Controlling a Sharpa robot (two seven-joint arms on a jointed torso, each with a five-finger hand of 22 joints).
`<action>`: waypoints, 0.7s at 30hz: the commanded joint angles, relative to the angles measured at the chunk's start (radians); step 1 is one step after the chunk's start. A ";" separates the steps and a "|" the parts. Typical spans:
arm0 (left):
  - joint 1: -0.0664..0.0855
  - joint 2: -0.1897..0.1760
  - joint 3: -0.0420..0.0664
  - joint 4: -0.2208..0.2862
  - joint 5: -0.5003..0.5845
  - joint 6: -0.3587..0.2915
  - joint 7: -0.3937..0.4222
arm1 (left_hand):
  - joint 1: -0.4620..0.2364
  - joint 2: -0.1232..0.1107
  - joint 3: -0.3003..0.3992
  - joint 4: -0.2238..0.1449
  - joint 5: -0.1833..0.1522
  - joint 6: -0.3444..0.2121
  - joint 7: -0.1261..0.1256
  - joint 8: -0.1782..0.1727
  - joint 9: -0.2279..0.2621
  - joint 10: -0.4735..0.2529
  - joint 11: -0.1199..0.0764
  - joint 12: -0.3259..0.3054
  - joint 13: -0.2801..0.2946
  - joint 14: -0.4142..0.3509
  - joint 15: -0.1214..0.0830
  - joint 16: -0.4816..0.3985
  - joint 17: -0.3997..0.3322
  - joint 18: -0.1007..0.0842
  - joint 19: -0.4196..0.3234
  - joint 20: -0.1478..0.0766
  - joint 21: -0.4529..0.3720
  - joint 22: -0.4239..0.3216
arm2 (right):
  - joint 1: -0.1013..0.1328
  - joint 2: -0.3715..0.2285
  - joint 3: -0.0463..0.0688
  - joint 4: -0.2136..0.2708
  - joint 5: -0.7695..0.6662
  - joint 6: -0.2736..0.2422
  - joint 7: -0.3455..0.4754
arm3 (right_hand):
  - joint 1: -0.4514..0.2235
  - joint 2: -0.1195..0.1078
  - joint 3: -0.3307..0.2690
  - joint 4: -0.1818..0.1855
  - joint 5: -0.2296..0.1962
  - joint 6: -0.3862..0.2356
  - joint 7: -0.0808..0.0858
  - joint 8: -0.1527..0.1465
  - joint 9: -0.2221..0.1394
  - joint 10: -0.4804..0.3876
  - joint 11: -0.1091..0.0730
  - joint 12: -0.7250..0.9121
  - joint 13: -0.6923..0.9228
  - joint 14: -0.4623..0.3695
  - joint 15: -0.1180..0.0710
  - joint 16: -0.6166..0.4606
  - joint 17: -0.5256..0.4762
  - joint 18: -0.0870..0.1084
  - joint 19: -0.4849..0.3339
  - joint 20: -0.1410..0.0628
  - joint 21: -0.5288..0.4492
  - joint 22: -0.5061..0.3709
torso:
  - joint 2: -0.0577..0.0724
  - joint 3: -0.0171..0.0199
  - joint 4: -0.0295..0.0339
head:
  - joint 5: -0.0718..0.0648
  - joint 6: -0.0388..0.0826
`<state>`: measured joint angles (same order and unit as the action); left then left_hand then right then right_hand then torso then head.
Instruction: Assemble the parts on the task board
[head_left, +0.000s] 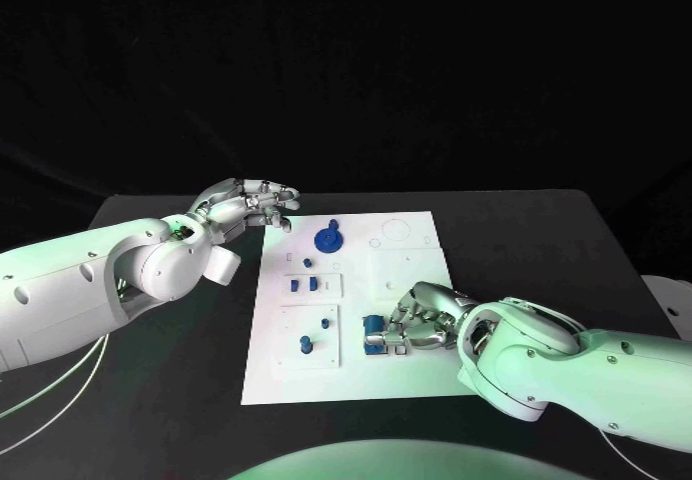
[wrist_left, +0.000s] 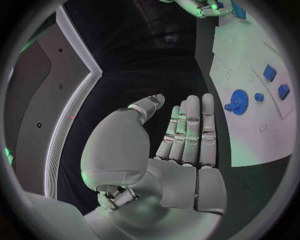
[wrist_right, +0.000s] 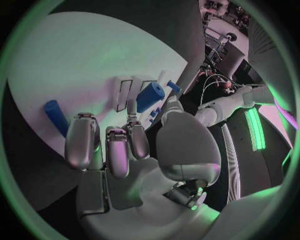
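White and flat, the rectangular task board (head_left: 411, 375) lies mid-table on the black table (head_left: 144, 400). The robot's right hand (head_left: 408, 322) sits curled over the board's near right part, fingers pinching a short blue cylinder part (wrist_right: 150, 96). The left hand (head_left: 248, 207) hovers off the board's far left corner, fingers loosely apart, holding nothing. A blue gear-shaped part (head_left: 329, 240) rests on the board nearby.

The left hand (head_left: 248, 207) hovers with fingers apart, holding nothing; the right hand (head_left: 414, 322) curls downward.
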<state>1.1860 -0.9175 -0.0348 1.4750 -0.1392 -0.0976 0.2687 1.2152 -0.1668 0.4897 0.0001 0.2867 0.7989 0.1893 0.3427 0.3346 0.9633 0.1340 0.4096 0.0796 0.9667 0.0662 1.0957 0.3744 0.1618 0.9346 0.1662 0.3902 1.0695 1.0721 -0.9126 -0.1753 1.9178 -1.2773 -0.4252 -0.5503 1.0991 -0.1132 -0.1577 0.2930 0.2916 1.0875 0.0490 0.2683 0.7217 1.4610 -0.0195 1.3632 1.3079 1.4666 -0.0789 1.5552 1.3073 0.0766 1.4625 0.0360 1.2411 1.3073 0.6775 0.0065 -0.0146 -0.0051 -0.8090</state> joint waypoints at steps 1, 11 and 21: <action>0.001 0.000 0.001 0.002 0.002 0.016 0.003 | -0.006 0.000 -0.007 0.000 0.004 -0.005 0.001 0.002 -0.001 -0.009 -0.001 0.004 0.002 -0.007 0.001 0.001 0.001 0.018 -0.002 0.007 -0.006 -0.001 | -0.001 -0.006 0.000 0.012 -0.029 -0.008 0.043 | 0.095 0.012 0.020 -0.003 0.068 0.024 -0.013 0.019 0.022 0.011 -0.013 0.017 0.086 0.099 -0.010 0.007 0.242 -0.015 0.014 -0.011 0.013 0.181 | 0.000 0.0008 -0.0004 | -0.001 0.000; 0.001 0.001 0.001 0.001 0.002 0.019 0.002 | -0.006 0.000 -0.007 0.000 0.004 -0.005 0.001 0.002 -0.001 -0.009 -0.001 0.004 0.002 -0.007 0.001 0.001 0.001 0.018 -0.002 0.007 -0.006 -0.001 | -0.001 -0.003 0.000 0.006 -0.058 0.025 0.041 | 0.221 0.025 0.020 -0.004 0.064 0.047 -0.038 0.062 0.107 0.021 -0.035 0.032 0.103 0.101 -0.028 0.010 0.251 -0.018 0.019 -0.029 0.027 0.186 | -0.001 0.0002 0.0007 | -0.002 -0.003; 0.000 0.000 0.001 0.002 0.002 0.020 0.001 | -0.006 0.000 -0.007 0.000 0.004 -0.005 0.001 0.002 -0.001 -0.009 -0.001 0.004 0.002 -0.007 0.001 0.001 0.001 0.018 -0.002 0.007 -0.006 -0.001 | -0.001 0.000 0.000 -0.003 -0.069 0.026 0.029 | 0.249 0.038 0.025 -0.003 0.063 0.047 -0.043 0.069 0.126 0.025 -0.039 0.038 0.109 0.102 -0.032 0.011 0.253 -0.019 0.021 -0.033 0.031 0.187 | 0.000 -0.0010 0.0007 | -0.004 -0.005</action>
<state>1.1860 -0.9187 -0.0348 1.4750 -0.1391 -0.0947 0.2661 1.2152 -0.1668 0.4898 0.0001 0.2867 0.7990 0.1893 0.3427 0.3347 0.9633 0.1340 0.4096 0.0796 0.9667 0.0662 1.0957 0.3744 0.1617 0.9346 0.1662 0.3901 1.0695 1.0719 -0.9122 -0.1752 1.9137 -1.3236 -0.4178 -0.5174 1.3417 -0.0754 -0.1399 0.2882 0.3603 1.1313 0.0123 0.3326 0.8458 1.4666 -0.0503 1.3960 1.3101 1.4666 -0.1042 1.5609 1.3074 0.0766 1.4644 0.0087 1.2682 1.3080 0.6774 0.0063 -0.0136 -0.0082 -0.8134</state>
